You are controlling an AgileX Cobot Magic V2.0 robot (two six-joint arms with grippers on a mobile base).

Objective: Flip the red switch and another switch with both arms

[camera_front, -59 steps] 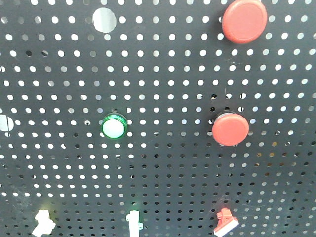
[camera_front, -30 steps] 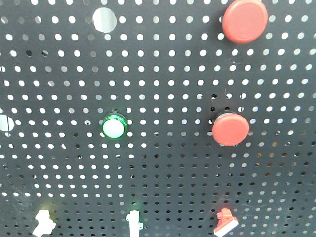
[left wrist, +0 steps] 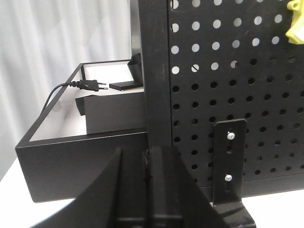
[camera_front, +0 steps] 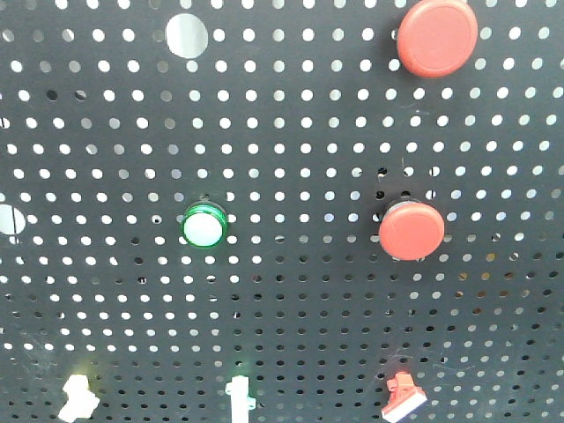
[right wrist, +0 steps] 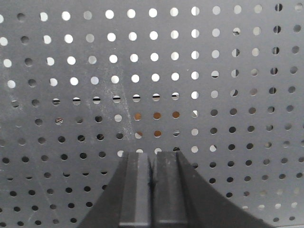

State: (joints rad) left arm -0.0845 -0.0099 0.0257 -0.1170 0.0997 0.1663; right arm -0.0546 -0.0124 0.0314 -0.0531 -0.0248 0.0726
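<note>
In the front view the red switch (camera_front: pixel 402 398), a tiny red lever with a white end, sticks out of the black pegboard (camera_front: pixel 291 132) at the bottom right. The other switch (camera_front: pixel 77 397), a pale yellow-white lever, sits at the bottom left. Neither gripper shows in this view. In the left wrist view my left gripper (left wrist: pixel 148 153) is shut and empty, low beside the board's upright post (left wrist: pixel 154 71). A yellow piece (left wrist: pixel 295 21) shows at the top right edge there. My right gripper (right wrist: pixel 153 155) is shut and empty, pointing at bare pegboard (right wrist: pixel 237 95); no switch shows in its view.
A white-and-green toggle (camera_front: pixel 238 397) stands between the two levers. Above are a green-rimmed round button (camera_front: pixel 204 226) and two big red push buttons (camera_front: pixel 411 229) (camera_front: pixel 436 35). Left of the post lies a black open box (left wrist: pixel 61 156) with a plug and cable (left wrist: pixel 88 85). A bolted foot bracket (left wrist: pixel 229 161) holds the board.
</note>
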